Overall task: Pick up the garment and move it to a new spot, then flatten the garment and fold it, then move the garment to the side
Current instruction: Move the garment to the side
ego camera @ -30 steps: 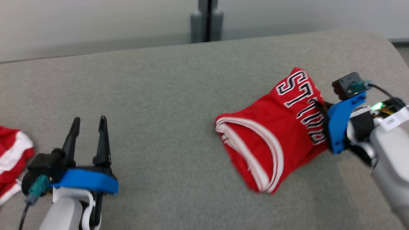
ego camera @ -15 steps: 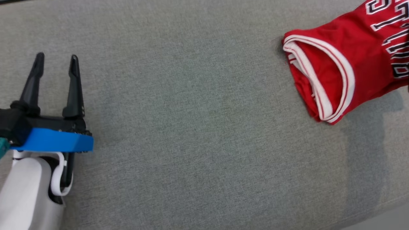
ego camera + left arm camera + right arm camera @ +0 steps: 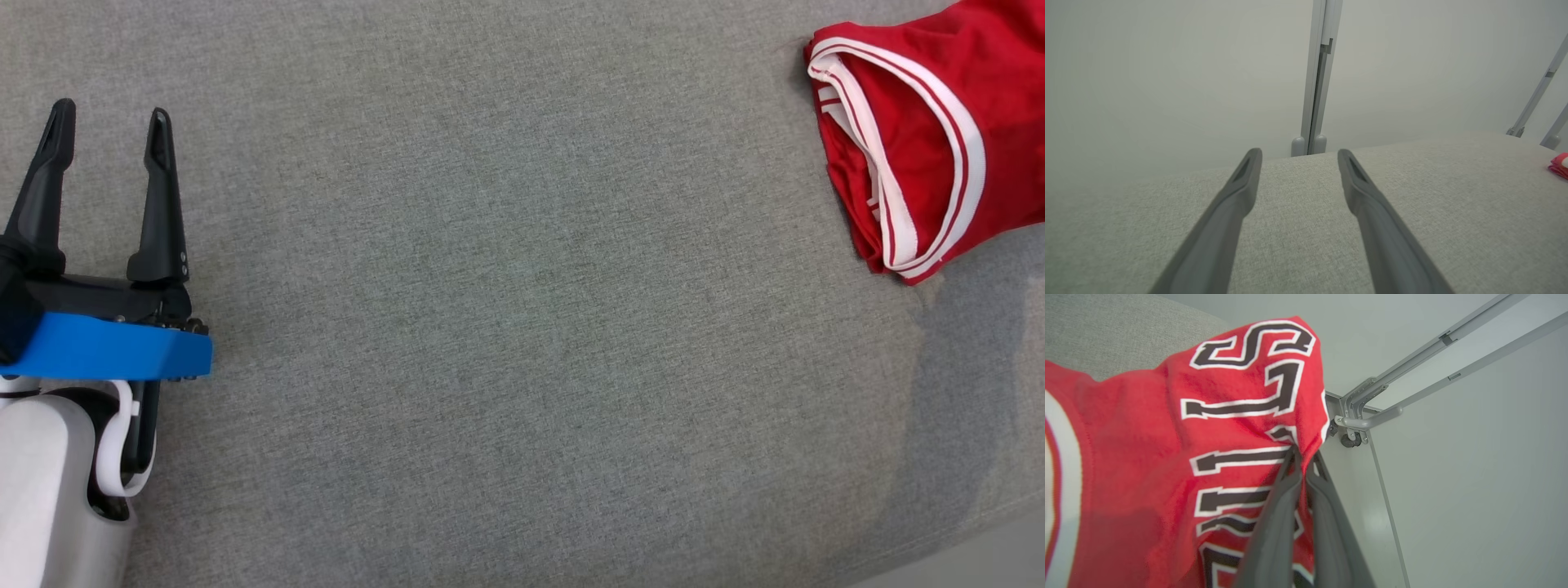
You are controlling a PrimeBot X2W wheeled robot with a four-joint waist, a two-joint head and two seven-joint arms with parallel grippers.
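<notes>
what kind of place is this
Probably a robot lab or test bay: a grey fabric-covered surface, bare pale wall panels joined by a metal post, and a red jersey.

This looks like a bare test lab or recording booth. A wide tabletop covered in grey cloth stands before plain pale panels, which are joined by a grey metal post and braced by slanted metal struts.

Left gripper: two long, black, tapered fingers set on a black block above a blue bracket. Below the bracket: white curved loop, pale grey forearm. Right gripper: matching dark fingers.
</notes>
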